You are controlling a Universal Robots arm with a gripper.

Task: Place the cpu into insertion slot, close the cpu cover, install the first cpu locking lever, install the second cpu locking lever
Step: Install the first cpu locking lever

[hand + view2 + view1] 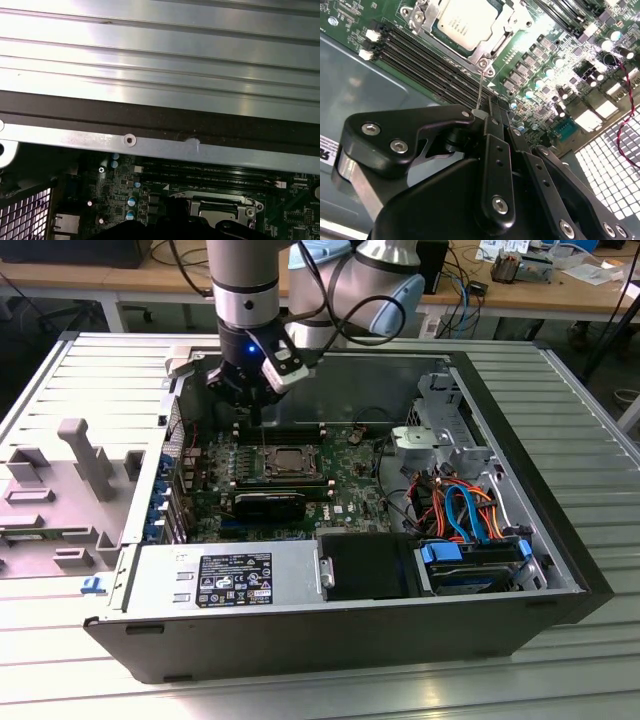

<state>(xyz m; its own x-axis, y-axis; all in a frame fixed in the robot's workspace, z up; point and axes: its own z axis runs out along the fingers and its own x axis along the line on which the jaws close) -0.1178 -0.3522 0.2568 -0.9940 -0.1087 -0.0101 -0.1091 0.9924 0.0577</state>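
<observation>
The cpu (290, 459) (469, 21) lies flat in the insertion slot (244, 210) on the green board inside the open case. Over it the cpu cover (506, 25) sits down flat, framing the silver top. A thin wire locking lever (480, 87) rises from the socket's corner screw to my fingertips. My gripper (491, 108) (258, 420) hangs just behind the socket in the exterior view, its black fingers shut together with the lever's free end pinched at their tip.
Long black memory slots (425, 65) run between the socket and my gripper. The case wall (160, 145) stands close behind. A black block (270, 503), the power supply (230, 580) and blue and orange cables (465, 510) fill the near side.
</observation>
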